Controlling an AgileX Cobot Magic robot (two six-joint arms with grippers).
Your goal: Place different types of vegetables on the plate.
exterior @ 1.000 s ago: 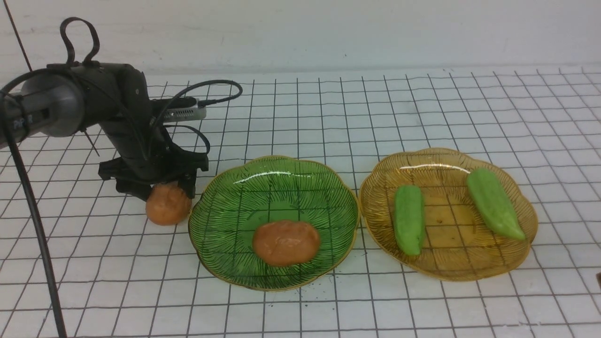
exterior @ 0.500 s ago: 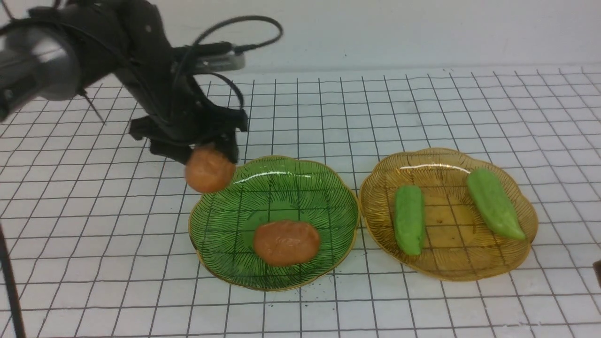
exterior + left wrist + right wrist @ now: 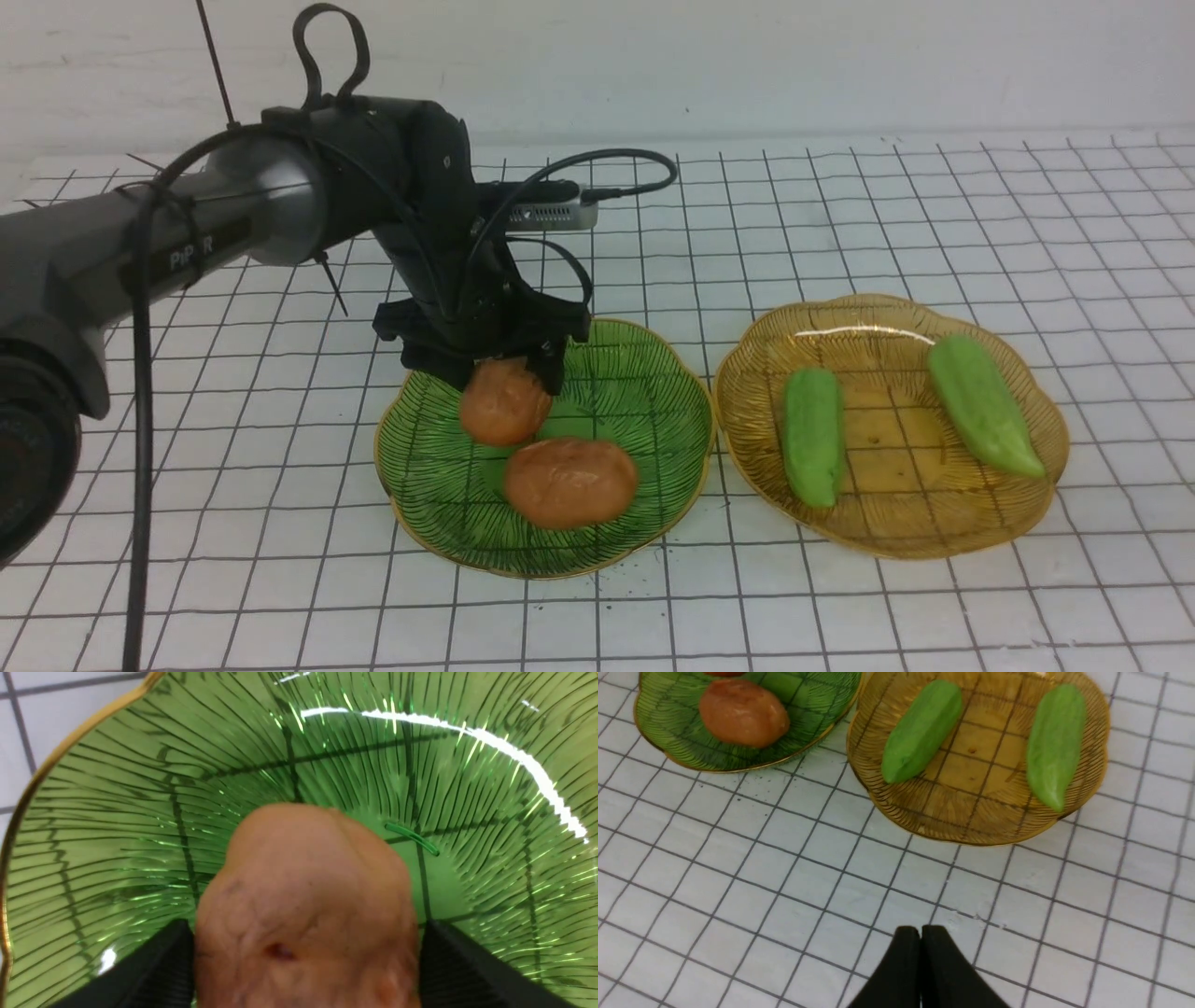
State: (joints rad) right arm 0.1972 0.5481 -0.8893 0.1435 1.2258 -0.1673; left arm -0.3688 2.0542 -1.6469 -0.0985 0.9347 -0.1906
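The left gripper (image 3: 505, 370) covers the top of the potato (image 3: 504, 406), and the potato hides the fingertips. Whether it touches the green plate (image 3: 649, 397) cannot be told. In the left wrist view the picture's edge cuts off potato and plate, and only bits of the black fingers (image 3: 154, 970) show. In the right wrist view the edge cuts off both the green plate and the yellow plate (image 3: 971, 821).

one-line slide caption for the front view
Left claw is open around a potato at the green plate, beside a second potato.

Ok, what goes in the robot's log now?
left jaws: open around potato at green plate, contact unclear | right jaws: shut, empty | amber plate: two green vegetables
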